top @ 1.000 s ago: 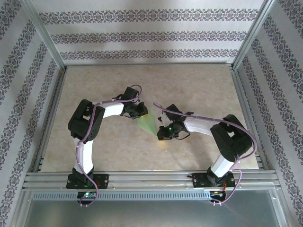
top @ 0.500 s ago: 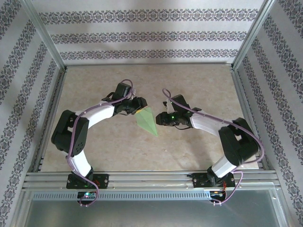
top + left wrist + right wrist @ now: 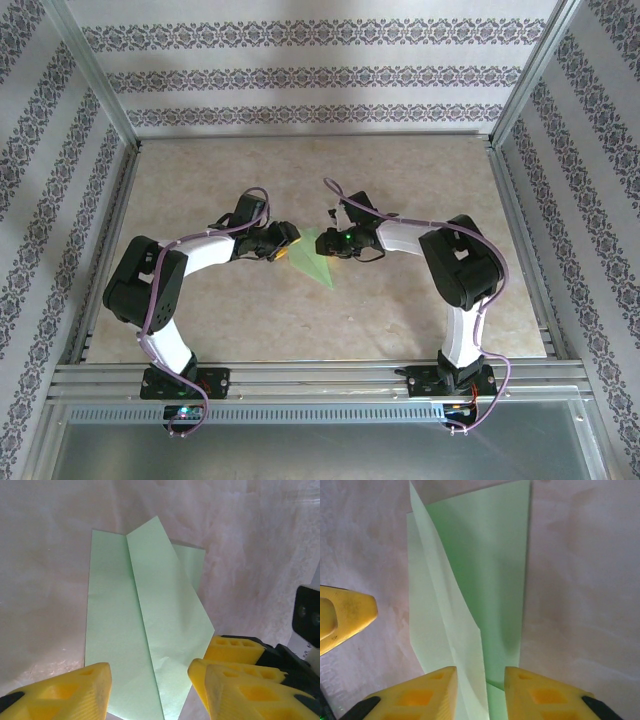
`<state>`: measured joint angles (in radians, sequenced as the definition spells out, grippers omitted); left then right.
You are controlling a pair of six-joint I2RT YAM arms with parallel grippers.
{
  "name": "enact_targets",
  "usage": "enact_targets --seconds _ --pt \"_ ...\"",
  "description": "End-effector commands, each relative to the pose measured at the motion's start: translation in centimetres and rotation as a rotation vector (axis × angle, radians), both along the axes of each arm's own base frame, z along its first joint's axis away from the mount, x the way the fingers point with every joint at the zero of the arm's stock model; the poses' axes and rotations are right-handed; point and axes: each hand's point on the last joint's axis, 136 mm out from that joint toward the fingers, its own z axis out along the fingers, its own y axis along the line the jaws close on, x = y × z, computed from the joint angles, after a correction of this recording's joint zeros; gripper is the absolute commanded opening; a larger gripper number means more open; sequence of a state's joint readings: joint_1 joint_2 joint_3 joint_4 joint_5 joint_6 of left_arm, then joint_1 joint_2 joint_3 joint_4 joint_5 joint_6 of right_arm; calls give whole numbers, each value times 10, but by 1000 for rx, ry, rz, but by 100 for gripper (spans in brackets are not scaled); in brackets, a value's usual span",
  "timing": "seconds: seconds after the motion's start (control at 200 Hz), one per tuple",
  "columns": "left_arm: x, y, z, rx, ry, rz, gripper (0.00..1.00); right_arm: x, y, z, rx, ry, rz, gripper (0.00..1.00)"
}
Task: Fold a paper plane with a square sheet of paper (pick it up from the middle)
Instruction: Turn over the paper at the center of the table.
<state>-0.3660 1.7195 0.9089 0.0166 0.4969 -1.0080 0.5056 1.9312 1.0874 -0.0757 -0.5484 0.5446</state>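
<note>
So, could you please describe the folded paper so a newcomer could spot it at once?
On the beige table, look between the left claw and the right claw. The paper lies there, folded long, tapering to a point at its near end. Its pale green stands out from the yellow claws.

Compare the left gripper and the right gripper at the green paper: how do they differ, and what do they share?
The left gripper spreads its fingers wide; the right gripper leaves a narrower gap. In the top view the left gripper meets the paper from the left, the right gripper from the right. Both have yellow fingers, stand open, and straddle the partly folded paper without clamping it.
</note>
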Motion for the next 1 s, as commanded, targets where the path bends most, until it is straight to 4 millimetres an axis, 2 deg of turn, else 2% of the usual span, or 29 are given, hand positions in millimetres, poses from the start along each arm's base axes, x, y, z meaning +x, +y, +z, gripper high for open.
enact_targets --seconds 0.0,0.12,0.205,0.31,0.44,0.55,0.66,0.849,0.999 --pt "8 2 8 -39 -28 24 53 10 11 12 70 -26 40 27" --pt "8 4 14 -70 -40 20 53 12 16 18 114 -41 58 14" --pt "10 8 29 -111 -75 0 53 16 15 32 155 -74 54 7" --pt "11 14 56 -158 -145 -27 56 21 13 64 247 -137 42 5" --pt "9 10 85 -212 -236 -57 61 29 8 110 372 -205 3 5" --pt "6 -3 119 -327 -367 -95 75 33 6 142 455 -237 -27 5" --pt "1 -20 143 -391 -440 -151 80 31 5 167 518 -258 -51 5" --pt "0 -38 170 -482 -533 -194 81 29 3 192 605 -253 -78 5" --pt "3 -46 179 -534 -569 -213 72 27 4 199 659 -221 -80 5"
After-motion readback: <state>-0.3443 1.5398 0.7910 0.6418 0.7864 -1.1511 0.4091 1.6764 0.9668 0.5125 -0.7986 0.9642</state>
